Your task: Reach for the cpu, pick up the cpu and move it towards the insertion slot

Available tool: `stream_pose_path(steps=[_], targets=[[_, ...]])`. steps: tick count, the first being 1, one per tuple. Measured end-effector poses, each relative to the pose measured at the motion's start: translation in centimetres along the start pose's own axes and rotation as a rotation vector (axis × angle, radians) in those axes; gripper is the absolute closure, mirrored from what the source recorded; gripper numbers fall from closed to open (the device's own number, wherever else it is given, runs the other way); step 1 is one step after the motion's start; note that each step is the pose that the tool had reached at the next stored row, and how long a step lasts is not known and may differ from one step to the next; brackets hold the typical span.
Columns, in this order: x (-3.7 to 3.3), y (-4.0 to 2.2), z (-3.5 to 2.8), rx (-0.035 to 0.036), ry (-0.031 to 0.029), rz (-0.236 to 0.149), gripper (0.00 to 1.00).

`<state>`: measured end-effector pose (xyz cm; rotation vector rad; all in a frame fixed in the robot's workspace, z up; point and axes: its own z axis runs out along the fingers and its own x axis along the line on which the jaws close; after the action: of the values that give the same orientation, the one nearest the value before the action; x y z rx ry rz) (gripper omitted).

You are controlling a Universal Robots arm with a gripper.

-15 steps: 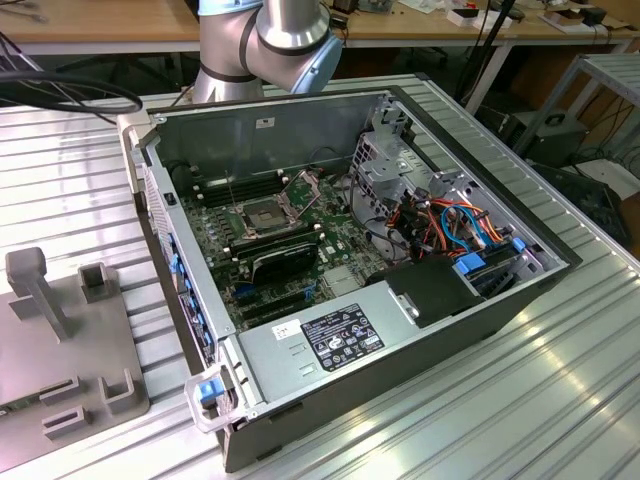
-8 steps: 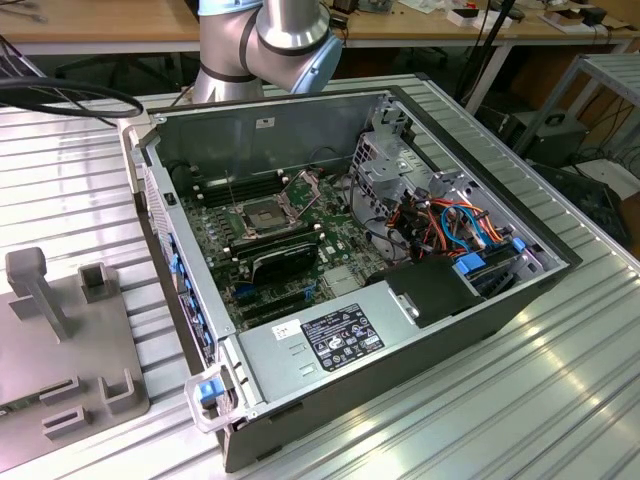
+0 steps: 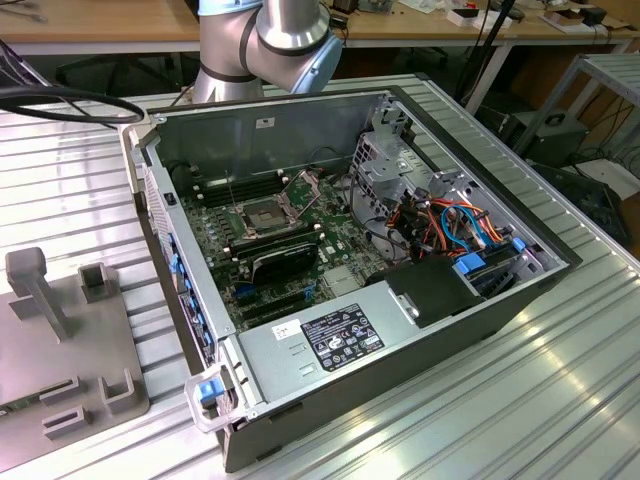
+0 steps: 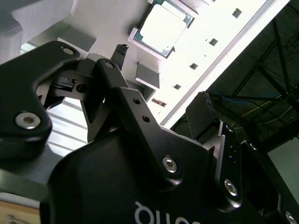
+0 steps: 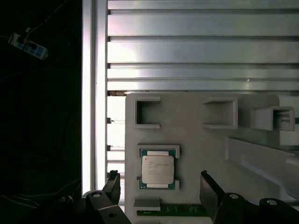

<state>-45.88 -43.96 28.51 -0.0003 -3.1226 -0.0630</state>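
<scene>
While my arm (image 3: 265, 45) rises at the far edge of the exterior view, the ribbed metal table (image 3: 450, 400) spreads under everything. On it lies the open computer case (image 3: 260, 120), turned on its side. Its green motherboard (image 3: 225, 255) faces up. To the exterior view's left of the case, on the same table, sits the grey fixture plate (image 3: 80, 340) with its raised posts and pockets. Inside the case, on the motherboard, is the insertion slot (image 3: 262, 212). It is a silver metal frame around a dark centre, and nothing sits in it. My pincer (image 5: 159, 176) hangs over that fixture plate (image 5: 196, 149), well apart from the slot. Its two black fingers (image 5: 208, 189) stand wide apart with nothing held between them. The cpu (image 5: 158, 169) lies flat in a small framed nest on the plate, pale side up, and in the first wrist view it falls in the gap between my fingers. In the second wrist view the cpu (image 4: 163, 28) sits beyond the tips of my pincer (image 4: 162, 72), clear of both fingers (image 4: 122, 49).
</scene>
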Motion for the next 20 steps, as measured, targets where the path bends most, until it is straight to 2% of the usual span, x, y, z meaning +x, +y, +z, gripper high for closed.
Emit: stream_pose_path(steps=[16,20], targets=[[-0.02,-0.36,1.04,-0.0001,0.0024,0.0,0.22],[-0.02,-0.38,1.11,0.0,0.0029,0.0,0.22]])
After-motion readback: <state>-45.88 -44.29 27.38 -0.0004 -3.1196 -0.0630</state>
